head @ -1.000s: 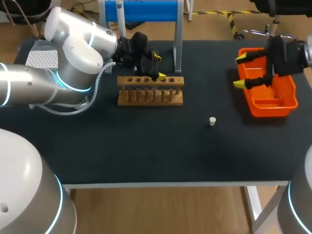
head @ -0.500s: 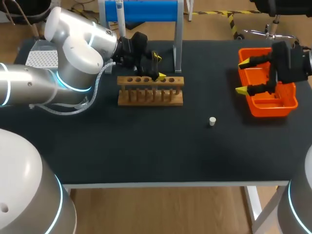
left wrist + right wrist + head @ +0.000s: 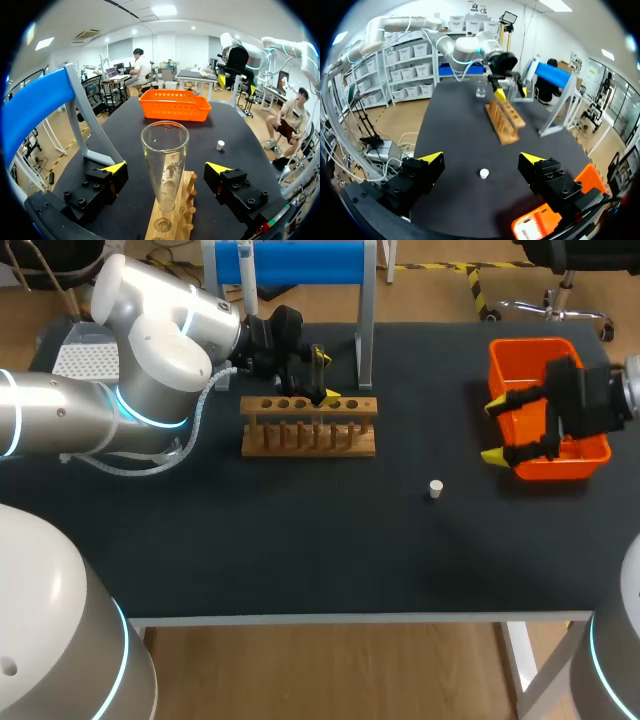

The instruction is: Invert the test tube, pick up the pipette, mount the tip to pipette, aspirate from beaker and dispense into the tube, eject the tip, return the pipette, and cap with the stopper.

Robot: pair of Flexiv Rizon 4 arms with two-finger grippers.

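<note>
In the head view, the left gripper [image 3: 318, 380] is seen over the far edge of the wooden test tube rack [image 3: 308, 430], which stands left of the table's middle. A blue stand [image 3: 300, 260] is set at the far edge, behind the rack. The white stopper [image 3: 435, 488] is found lying right of the middle, apart from everything else. The right gripper [image 3: 494, 429] is held at the near left corner of the orange bin [image 3: 525, 365], its fingers spread with nothing between them.

In the left wrist view, a glass test tube [image 3: 165, 160] is seen upright, mouth up, in the rack. It stands between the left gripper's fingers, which are held wide apart and touch it on neither side. The stopper and the bin are seen ahead.

In the right wrist view, the stopper is seen on the table just ahead of the parted fingers. The rack is placed further ahead, and a small glass beaker [image 3: 480, 90] is seen beyond it
</note>
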